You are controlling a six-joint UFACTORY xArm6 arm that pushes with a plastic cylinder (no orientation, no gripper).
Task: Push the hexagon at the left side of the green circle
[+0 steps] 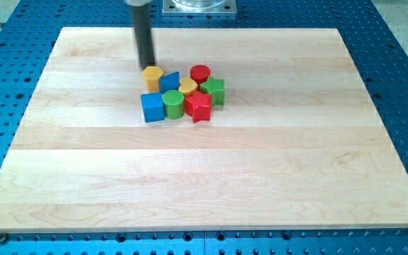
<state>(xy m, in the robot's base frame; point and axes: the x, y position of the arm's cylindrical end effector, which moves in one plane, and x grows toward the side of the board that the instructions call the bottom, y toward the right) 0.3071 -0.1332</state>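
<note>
Board point(204, 184), pale wood on a blue perforated table point(402, 64), holds 1 tight cluster of 8 blocks a bit above centre and toward the view's left. Blue square point(152, 107) sits at the cluster's left-bottom, green circle point(173, 103) just beside it to the right, red star point(198, 106) right of that, green star point(214, 91) further right, red circle point(200, 74) at the top right, yellow piece point(188, 87) in the middle w/ shape unclear, small blue block point(169, 81) above the green circle, and the yellow hexagon point(153, 76) at the top left. My tip point(147, 67) stands at the hexagon's top edge, touching or nearly so; can't tell which. No claw on this rig, just the rod, so nothing to open or shut. Step in hand, as I judge it: contact made, push about to start. Next move prob calls for driving the hexagon toward the view's bottom, but the blue square already fills the spot left of the green circle, so expect to shove it aside or skirt round it. No brands, labels or writing readable.
</note>
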